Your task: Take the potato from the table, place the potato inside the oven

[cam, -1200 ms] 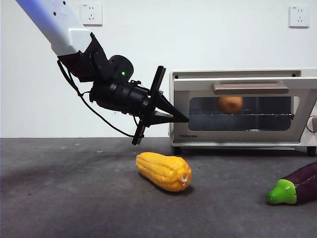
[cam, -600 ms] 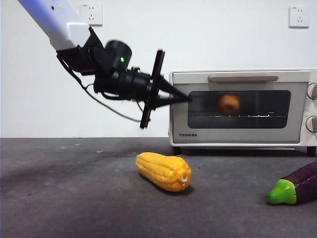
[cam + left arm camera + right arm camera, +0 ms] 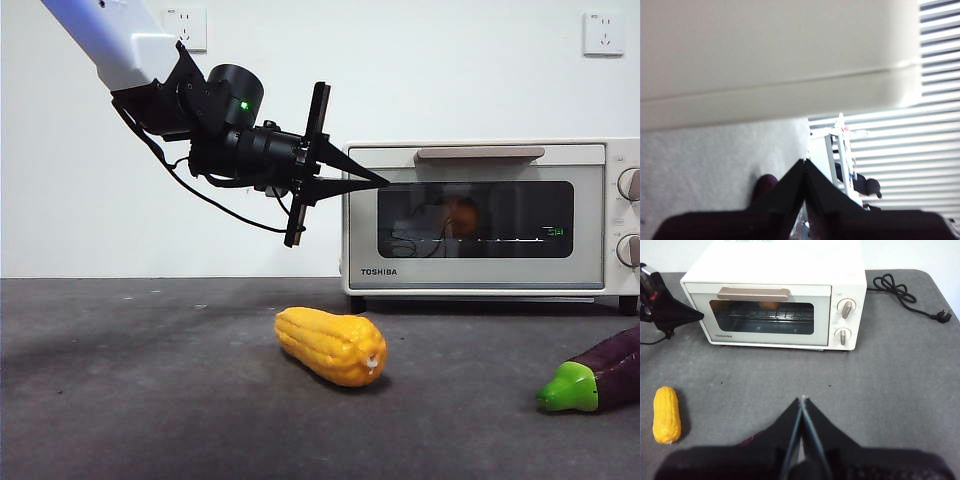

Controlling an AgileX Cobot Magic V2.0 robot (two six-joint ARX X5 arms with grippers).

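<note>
The TOSHIBA toaster oven [image 3: 490, 220] stands on the dark grey table [image 3: 150, 400] with its glass door closed and the tan bar handle [image 3: 480, 154] flush along the door's upper edge; the potato [image 3: 461, 214] sits inside on the wire rack, a dim orange-brown lump seen through the dark window, and in the right wrist view it shows only as a small orange patch [image 3: 769, 305] behind the glass toward the handle side; the left gripper [image 3: 372, 181] hangs in the air just beside the oven's upper corner on the side away from the knobs, its two black jaws pressed together to a point and clasping nothing, so the potato lies beyond that tip, behind the closed door and apart from it; the left wrist view shows the same meeting jaws [image 3: 804, 162] close under the oven's cream casing [image 3: 775, 55]; the right gripper [image 3: 802, 399] waits well in front of the oven above the table, its jaws likewise closed tip to tip and empty; a yellow corn cob [image 3: 332, 345] lies on the table in front of the oven's TOSHIBA-label corner, and a purple eggplant [image 3: 598, 376] with a green cap lies in front of the knob side.
</note>
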